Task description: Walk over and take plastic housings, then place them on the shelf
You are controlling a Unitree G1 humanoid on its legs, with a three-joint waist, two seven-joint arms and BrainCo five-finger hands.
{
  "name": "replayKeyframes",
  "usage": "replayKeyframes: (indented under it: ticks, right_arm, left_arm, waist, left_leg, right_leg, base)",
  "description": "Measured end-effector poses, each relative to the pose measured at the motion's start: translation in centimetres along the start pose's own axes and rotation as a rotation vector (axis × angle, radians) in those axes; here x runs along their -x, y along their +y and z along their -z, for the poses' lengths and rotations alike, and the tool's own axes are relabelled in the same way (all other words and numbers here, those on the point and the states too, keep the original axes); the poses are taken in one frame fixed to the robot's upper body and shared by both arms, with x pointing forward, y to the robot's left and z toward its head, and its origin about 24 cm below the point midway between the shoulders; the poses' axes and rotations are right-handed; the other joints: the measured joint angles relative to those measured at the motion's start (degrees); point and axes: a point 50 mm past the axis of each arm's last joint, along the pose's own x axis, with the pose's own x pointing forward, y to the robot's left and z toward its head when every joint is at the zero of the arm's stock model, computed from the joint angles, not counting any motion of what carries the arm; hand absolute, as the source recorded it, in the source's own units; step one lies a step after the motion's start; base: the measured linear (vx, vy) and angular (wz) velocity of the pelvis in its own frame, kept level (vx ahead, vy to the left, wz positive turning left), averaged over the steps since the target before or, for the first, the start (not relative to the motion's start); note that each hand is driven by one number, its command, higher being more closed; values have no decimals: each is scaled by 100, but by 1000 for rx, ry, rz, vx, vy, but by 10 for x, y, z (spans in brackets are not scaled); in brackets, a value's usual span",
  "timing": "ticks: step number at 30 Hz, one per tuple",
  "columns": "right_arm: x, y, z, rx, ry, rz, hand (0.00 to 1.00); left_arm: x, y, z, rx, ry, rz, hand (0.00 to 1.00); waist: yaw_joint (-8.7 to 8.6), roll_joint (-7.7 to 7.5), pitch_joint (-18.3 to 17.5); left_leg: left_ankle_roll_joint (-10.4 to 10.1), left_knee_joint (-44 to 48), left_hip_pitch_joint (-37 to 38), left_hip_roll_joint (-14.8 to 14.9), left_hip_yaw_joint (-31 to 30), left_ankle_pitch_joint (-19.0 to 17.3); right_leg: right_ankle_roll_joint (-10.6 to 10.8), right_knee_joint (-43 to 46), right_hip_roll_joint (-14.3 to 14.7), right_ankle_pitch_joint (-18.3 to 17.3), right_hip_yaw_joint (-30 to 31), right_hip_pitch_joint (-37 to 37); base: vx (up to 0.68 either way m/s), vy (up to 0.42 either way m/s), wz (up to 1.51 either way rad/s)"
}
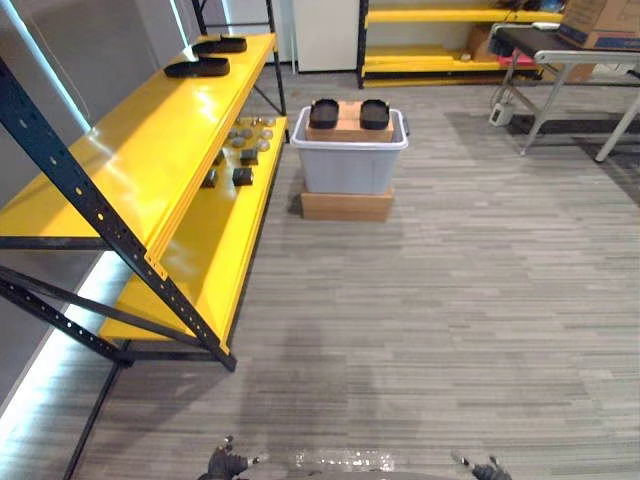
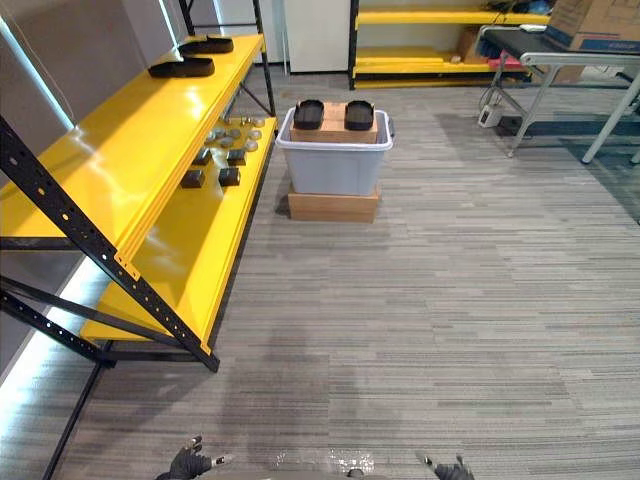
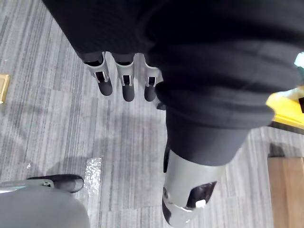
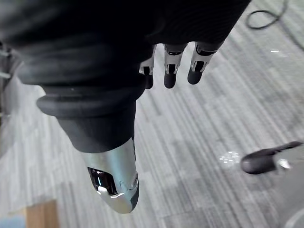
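The grey bin (image 1: pixel 349 160) is taken as the reference point. It stands on a flat wooden base (image 1: pixel 346 206) on the striped grey floor (image 1: pixel 450 330). A brown box (image 1: pixel 349 128) rests across the top of the bin. On that box sit the items to be collected: a black plastic housing (image 1: pixel 324 113) toward the bin's left edge and a second housing (image 1: pixel 374 114) toward its right edge, side by side and apart from each other. Just left of the bin stands the yellow shelf (image 1: pixel 150 150) on its dark perforated frame. Its lower board, level with the bin, carries a scatter of small dark and pale parts (image 1: pixel 243 150). Its upper board carries two flat black pieces (image 1: pixel 198 67) at the end beyond the bin. Behind the bin are a white cabinet (image 1: pixel 325 30) and a second yellow rack (image 1: pixel 440 40). To the bin's right and further back stands a grey table (image 1: pixel 580 58) with a cardboard carton (image 1: pixel 600 18) on it. Both hands are well apart from the bin, on its near side, low over the floor. The left hand (image 3: pixel 126 84) hangs with fingers straight and relaxed and thumb clear — nothing in its grasp. The right hand (image 4: pixel 170 71) is in the same condition — fingers extended, thumb apart, holding nothing.
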Motion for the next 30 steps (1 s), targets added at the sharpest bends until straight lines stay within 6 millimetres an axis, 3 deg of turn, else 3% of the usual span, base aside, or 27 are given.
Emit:
replayKeyframes:
  ticks: [7, 15, 22, 27, 30]
  right_arm:
    - [0, 6, -8, 152, -49, -63, 0]
    - [2, 2, -1, 162, -31, -65, 0]
    - [2, 1, -6, 137, -49, -55, 0]
    - [-4, 6, -22, 115, -87, -44, 0]
    - [-7, 2, -32, 104, -116, -25, 0]
  left_arm:
    - [1, 1, -11, 11, -66, -1, 0]
    - [4, 1, -12, 15, -87, -1, 0]
    - [4, 1, -30, 25, -159, 2, 0]
    - [4, 1, -41, 35, -202, 2, 0]
    - [6, 1, -53, 46, -253, 1, 0]
  waist:
    - [-7, 104, 51]
    - [-15, 99, 39]
    - [-12, 97, 15]
    - [-4, 140, 30]
    - [-1, 225, 59]
  left_leg:
    - [-3, -45, 54, 15, -28, -2]
    - [-87, -179, -12, 26, -34, 16]
    - [-51, -110, -192, 49, 115, -8]
    - [62, 416, -520, 54, 343, -400]
    - [188, 968, -736, 29, 544, -850]
  right_leg:
    - [14, 1, 7, -18, -19, 37]
    - [34, -3, 13, -30, -42, -78]
    - [6, 4, 32, -11, 45, -275]
    - [61, 34, 42, -48, 315, -459]
    - [226, 930, -10, -575, 488, -891]
  base:
    - [-39, -10, 0]
    - [-84, -12, 0]
    - [71, 1, -8]
    - [94, 36, -29]
    - [101, 80, -27]
